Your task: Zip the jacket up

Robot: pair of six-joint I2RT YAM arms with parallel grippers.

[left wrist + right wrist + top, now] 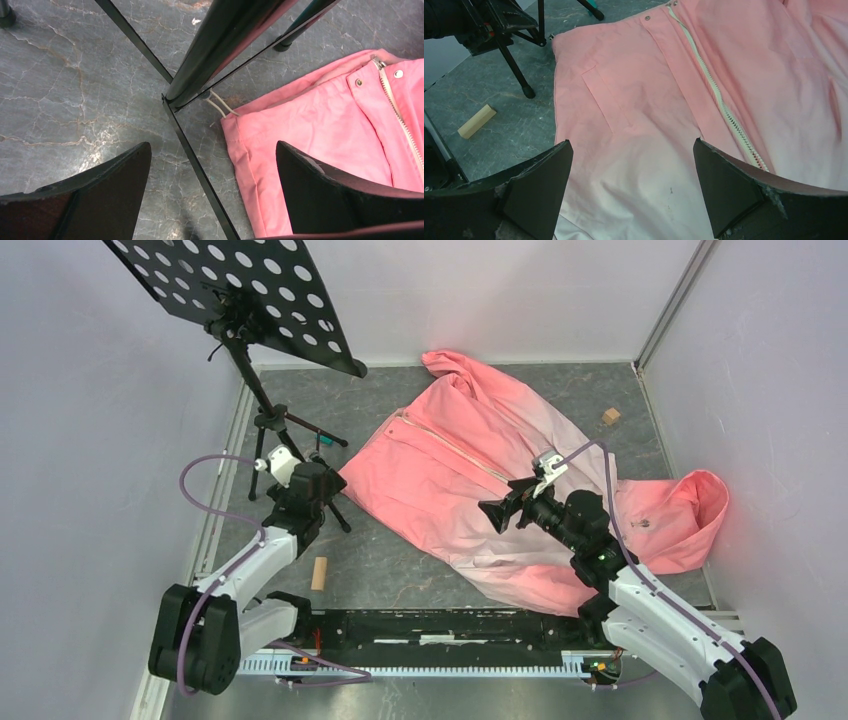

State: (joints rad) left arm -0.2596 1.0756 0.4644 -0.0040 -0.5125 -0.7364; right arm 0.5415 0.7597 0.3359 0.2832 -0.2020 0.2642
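Observation:
The salmon-pink jacket (480,470) lies spread on the grey floor, fading to whitish at its near part, with a pale zipper (455,447) running diagonally down its front. My right gripper (497,512) is open and empty, hovering above the jacket's whitish front; its wrist view shows the fabric (634,125) between the fingers and the zipper (719,97) to the right. My left gripper (325,483) is open and empty beside the jacket's left edge, over the stand's legs. Its wrist view shows the jacket's hem corner (310,120) and the zipper end (395,100).
A black music stand (235,290) with tripod legs (290,440) stands at back left, its legs (200,165) right under my left gripper. A small wooden block (319,573) lies near the left arm, another (610,416) at back right. Walls enclose the workspace.

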